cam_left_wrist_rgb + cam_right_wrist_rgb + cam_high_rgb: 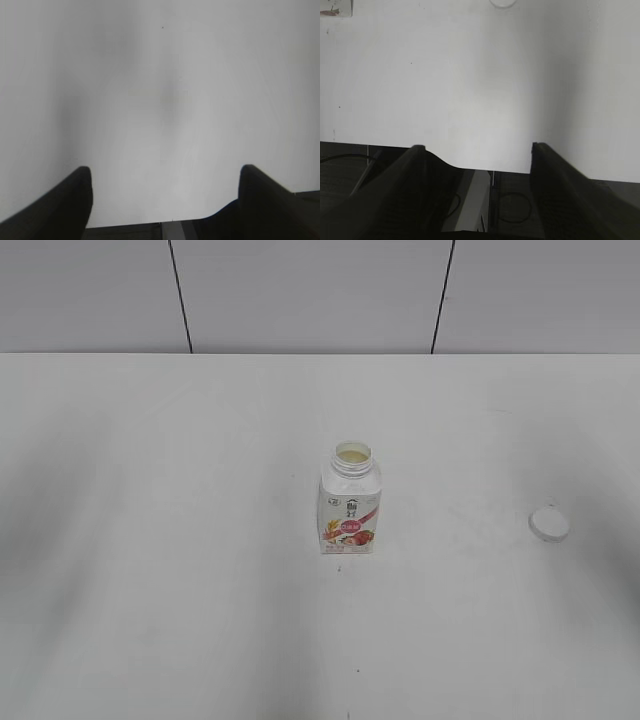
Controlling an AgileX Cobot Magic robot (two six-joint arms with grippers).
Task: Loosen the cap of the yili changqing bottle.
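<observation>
The yili changqing bottle (pixel 350 502) stands upright in the middle of the white table, its neck open with pale liquid showing inside. The white cap (pixel 549 524) lies flat on the table to the right of the bottle, well apart from it. In the right wrist view the cap's edge (pixel 503 3) shows at the top and the bottle's base (pixel 336 8) at the top left corner. My left gripper (pixel 165 175) is open and empty over bare table. My right gripper (pixel 477 147) is open and empty near the table's front edge. Neither gripper shows in the exterior view.
The white table (pixel 150 540) stretches wide around the bottle. A pale panelled wall (pixel 300 290) with dark seams stands behind it. The table's front edge and dark floor with cables (pixel 512 207) show below the right gripper.
</observation>
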